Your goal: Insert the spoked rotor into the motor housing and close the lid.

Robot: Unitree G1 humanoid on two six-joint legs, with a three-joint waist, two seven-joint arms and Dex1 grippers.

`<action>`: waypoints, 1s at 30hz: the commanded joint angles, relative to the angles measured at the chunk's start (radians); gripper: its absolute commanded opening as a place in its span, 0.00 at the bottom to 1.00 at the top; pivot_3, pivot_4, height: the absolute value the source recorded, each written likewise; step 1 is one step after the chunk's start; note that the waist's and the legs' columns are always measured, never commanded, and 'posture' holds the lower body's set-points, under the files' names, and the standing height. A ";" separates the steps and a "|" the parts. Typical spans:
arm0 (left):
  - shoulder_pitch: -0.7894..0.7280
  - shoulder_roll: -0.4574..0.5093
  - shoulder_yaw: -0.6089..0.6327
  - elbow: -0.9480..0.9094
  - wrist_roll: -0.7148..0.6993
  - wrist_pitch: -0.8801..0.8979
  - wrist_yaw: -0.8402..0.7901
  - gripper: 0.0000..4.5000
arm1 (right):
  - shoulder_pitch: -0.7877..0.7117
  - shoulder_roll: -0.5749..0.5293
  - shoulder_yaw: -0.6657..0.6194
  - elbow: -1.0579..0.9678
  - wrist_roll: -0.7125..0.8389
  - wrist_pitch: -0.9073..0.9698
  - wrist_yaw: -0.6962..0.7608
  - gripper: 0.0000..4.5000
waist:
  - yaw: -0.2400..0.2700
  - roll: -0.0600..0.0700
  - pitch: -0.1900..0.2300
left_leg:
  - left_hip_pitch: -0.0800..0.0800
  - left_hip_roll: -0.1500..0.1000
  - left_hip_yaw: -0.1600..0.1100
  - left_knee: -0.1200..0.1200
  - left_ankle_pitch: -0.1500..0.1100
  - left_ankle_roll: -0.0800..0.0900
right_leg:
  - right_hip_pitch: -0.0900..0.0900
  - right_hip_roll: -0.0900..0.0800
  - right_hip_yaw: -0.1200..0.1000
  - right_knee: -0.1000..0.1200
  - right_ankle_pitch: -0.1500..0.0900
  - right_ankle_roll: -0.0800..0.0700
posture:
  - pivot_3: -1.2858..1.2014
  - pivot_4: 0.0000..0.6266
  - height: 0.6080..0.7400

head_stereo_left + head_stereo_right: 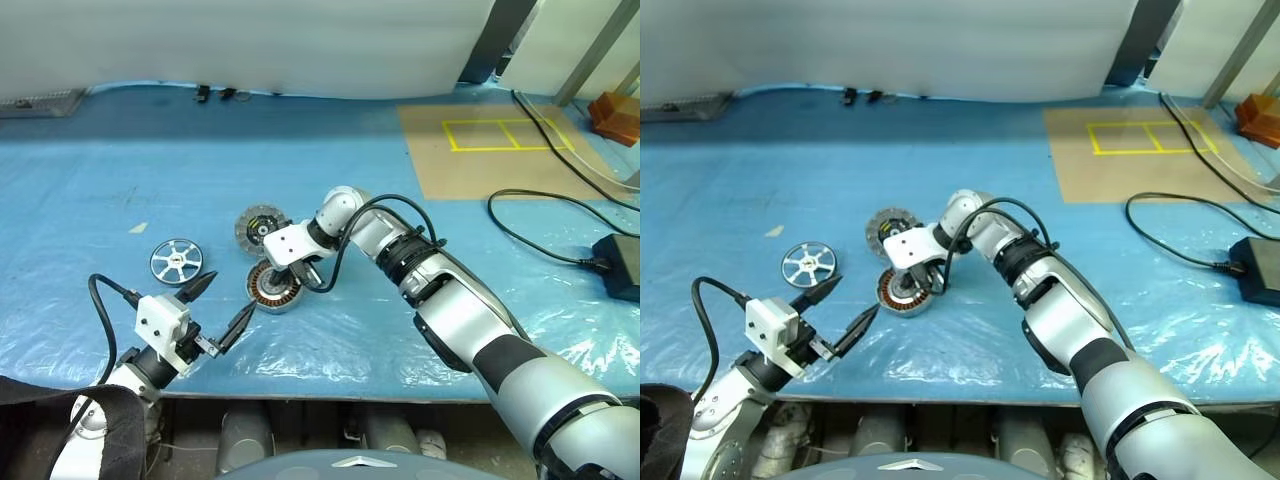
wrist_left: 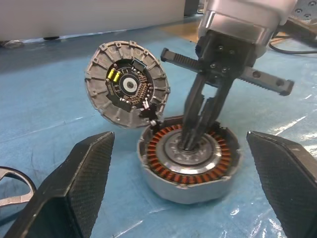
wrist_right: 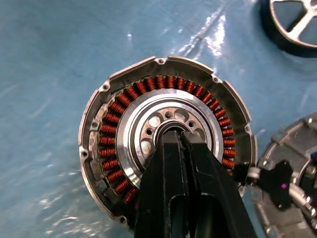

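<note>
Our clenched right hand [image 3: 179,144] pins the motor housing [image 3: 166,144] at its centre; our released left hand [image 1: 212,310] should fetch the spoked rotor [image 1: 176,262] beyond it, gripping the rim.

- bright, even overhead light across the head views, no dim corners.
- white glare streaks on the wrinkled blue plastic sheet [image 1: 330,345], strongest toward its near edge.
- shadows short and soft, sitting close under objects.
- left wrist view: left gripper [image 2: 190,186] fingers big and soft-focused, motor housing [image 2: 190,158] sharp.
- right wrist view: copper windings crisp, sheet glare near top.
</note>
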 commanded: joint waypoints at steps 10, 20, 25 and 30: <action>-0.007 0.005 0.001 -0.005 -0.007 -0.018 -0.011 1.00 | -0.047 -0.010 -0.069 -0.027 0.101 0.085 0.220 0.01 | 0.006 0.000 0.000 | -0.007 0.001 0.000 0.004 0.000 0.000 | -0.002 0.000 0.000 -0.002 0.001 -0.001 | 0.52 0.24 1.00; -0.004 0.000 -0.005 -0.003 0.000 -0.024 -0.014 1.00 | -0.050 0.027 -0.163 -0.041 0.161 0.199 0.132 0.01 | 0.005 0.000 0.000 | -0.011 0.004 0.000 0.005 0.000 0.000 | -0.006 0.001 -0.002 -0.001 0.001 -0.002 | 0.52 0.24 1.00; -0.005 0.001 0.004 -0.004 -0.003 -0.027 -0.014 1.00 | 0.091 0.048 -0.207 -0.191 0.222 0.336 0.086 0.01 | 0.008 0.000 0.000 | -0.011 0.004 0.000 0.005 0.000 0.000 | -0.006 0.001 -0.002 -0.001 0.001 -0.002 | 0.52 0.24 1.00; -0.004 -0.002 0.004 -0.004 -0.007 -0.030 -0.015 1.00 | 0.212 0.071 -0.270 -0.362 0.323 0.539 0.027 0.01 | 0.009 0.000 0.000 | -0.011 0.004 0.000 0.005 0.000 0.000 | -0.006 0.001 -0.002 -0.001 0.001 -0.002 | 0.52 0.24 1.00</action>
